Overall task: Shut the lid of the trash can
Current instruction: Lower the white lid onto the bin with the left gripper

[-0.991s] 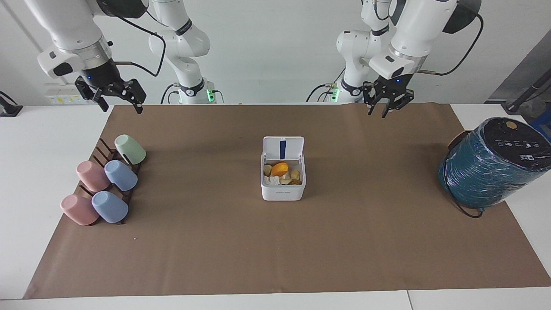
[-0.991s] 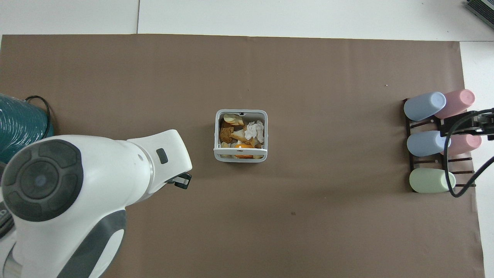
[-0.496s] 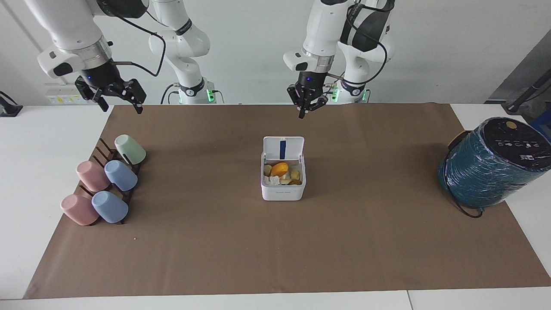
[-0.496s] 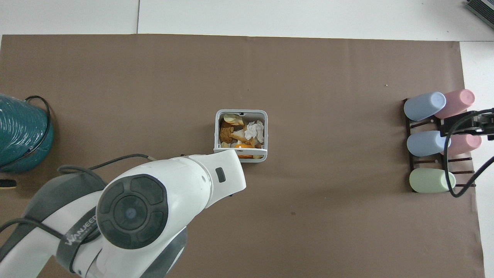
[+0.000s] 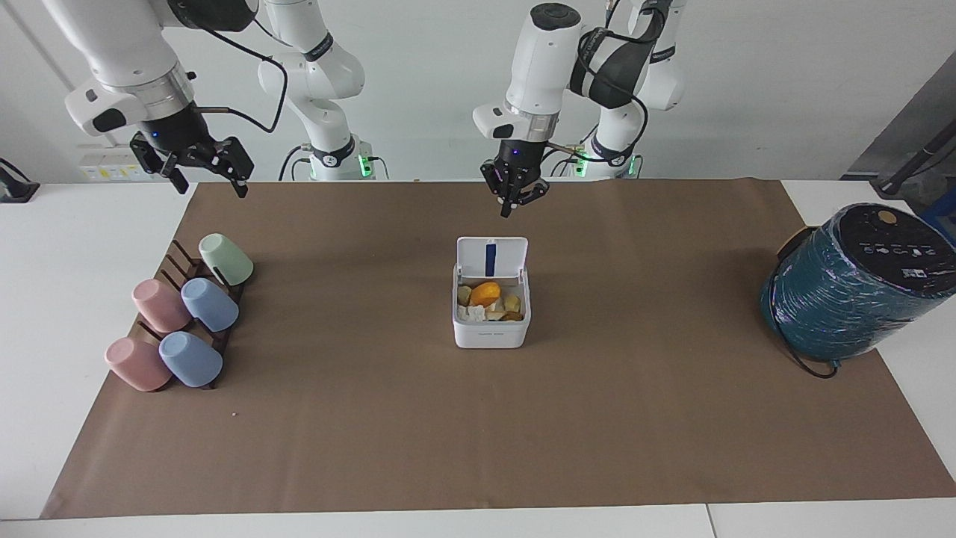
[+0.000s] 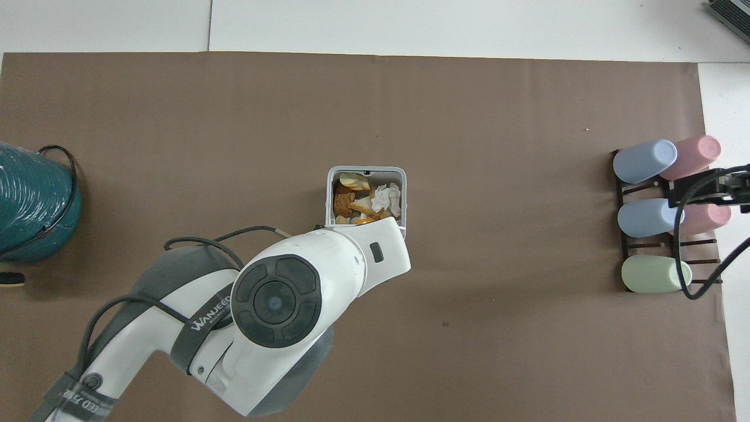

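Note:
The white trash can (image 5: 491, 331) stands in the middle of the brown mat with food scraps and a tissue inside; it also shows in the overhead view (image 6: 329, 193). Its lid (image 5: 492, 258) stands upright on the edge nearer to the robots, blue stripe showing. My left gripper (image 5: 511, 203) hangs in the air above the lid, pointing down and apart from it. In the overhead view the left arm's wrist hides the gripper, the lid and the can's near edge. My right gripper (image 5: 209, 179) waits open and empty, high over the cup rack.
A dark rack (image 5: 176, 258) with several pastel cups (image 5: 190, 359) lies toward the right arm's end. A large teal wrapped cylinder (image 5: 851, 288) with a black cable stands at the left arm's end. The brown mat (image 5: 478, 433) covers most of the table.
My left arm has swung from the left arm's end of the table to the middle and now hangs above the lid. The lid is still upright. The right arm has not moved.

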{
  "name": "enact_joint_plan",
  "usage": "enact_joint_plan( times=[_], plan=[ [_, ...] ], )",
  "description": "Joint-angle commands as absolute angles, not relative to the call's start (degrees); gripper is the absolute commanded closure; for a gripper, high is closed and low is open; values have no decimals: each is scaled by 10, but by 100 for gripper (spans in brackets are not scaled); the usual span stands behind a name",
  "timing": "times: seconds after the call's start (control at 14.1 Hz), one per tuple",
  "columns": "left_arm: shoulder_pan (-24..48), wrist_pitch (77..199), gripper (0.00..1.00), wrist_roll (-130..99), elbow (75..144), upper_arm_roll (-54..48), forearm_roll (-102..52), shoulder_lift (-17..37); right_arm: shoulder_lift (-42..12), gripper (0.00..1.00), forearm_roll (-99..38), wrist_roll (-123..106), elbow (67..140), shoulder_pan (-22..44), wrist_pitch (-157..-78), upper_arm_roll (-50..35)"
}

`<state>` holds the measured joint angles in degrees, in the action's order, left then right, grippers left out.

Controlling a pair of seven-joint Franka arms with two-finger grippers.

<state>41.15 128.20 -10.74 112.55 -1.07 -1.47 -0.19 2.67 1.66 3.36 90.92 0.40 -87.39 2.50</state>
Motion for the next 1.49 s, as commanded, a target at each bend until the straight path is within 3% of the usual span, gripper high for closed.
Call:
enact_joint_plan(
  times=[0.0,0.57,0.78,0.99,1.42],
  plan=[
    [416,1325,100,-121,1114,-2,-5,15,37,0,5,21,915,-1,-865,22],
    [375,1465,100,-120,1110,-2,-6,69,37,0,5,21,915,-1,-865,22],
    [353,1531,100,-120,1106,-2,-6,118,37,0,5,21,915,-1,-865,22],
    [358,1559,100,-121,1096,-2,-6,160,37,0,5,21,915,-1,-865,22],
    [358,1578,100,-120,1093,-1,-6,184,37,0,5,21,915,-1,-865,22]
  ],
)
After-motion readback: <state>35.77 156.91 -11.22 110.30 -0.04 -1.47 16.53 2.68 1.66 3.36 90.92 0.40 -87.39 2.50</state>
